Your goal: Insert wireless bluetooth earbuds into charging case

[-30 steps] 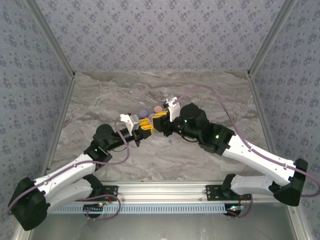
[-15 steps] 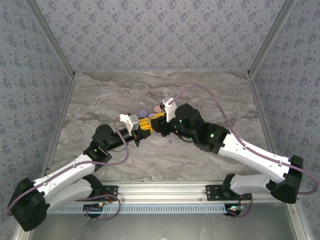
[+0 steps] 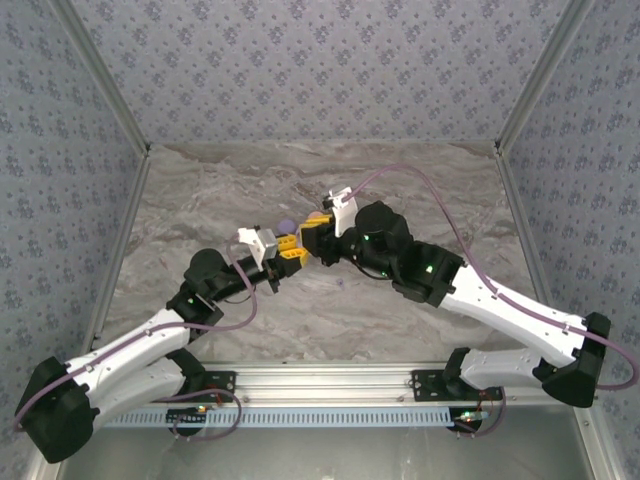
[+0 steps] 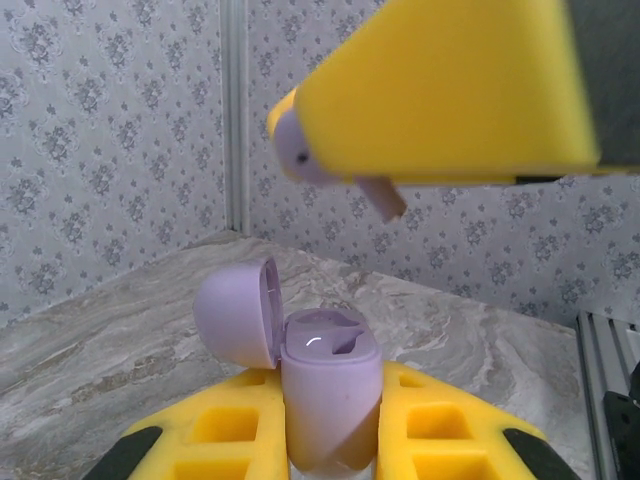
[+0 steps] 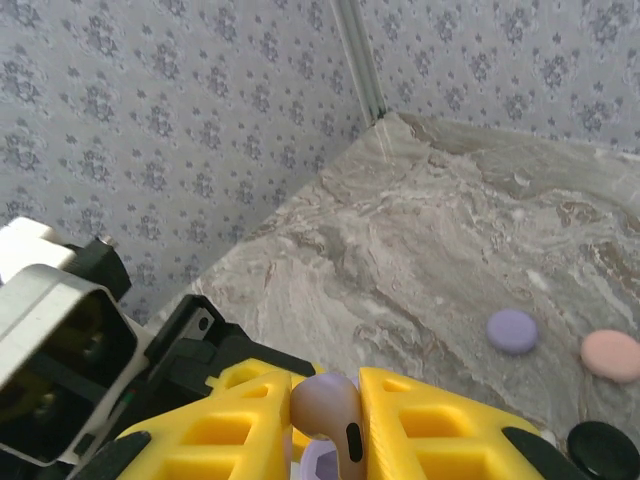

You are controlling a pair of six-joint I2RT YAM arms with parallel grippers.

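Mid-worktop point(image 3: 200, 200), top view: your two arms met nose to nose, jaws almost tip to tip.

Left jaws: clamped on the lavender charging case point(image 4: 330, 390), one yellow pad pressed to each side of its body. The case stood upright. Its lid point(image 4: 238, 312) was hinged open, swung to the left in the left wrist view. The open top looked glossy; whether anything already sat inside, you could not tell.

Right jaws: shut on a lavender earbud point(image 5: 322, 405), pinched between the two yellow pads, with the rounded head up and the stem pointing down. From the left wrist view the earbud hung above the open case and clear of it, offset toward the lid side.

Beyond the jaws in the right wrist view, three round cases lay flat on the worktop: a round lavender case point(image 5: 512, 330), a round pink case point(image 5: 611, 356) just beside it, and a round black case point(image 5: 600, 448) nearer the camera.
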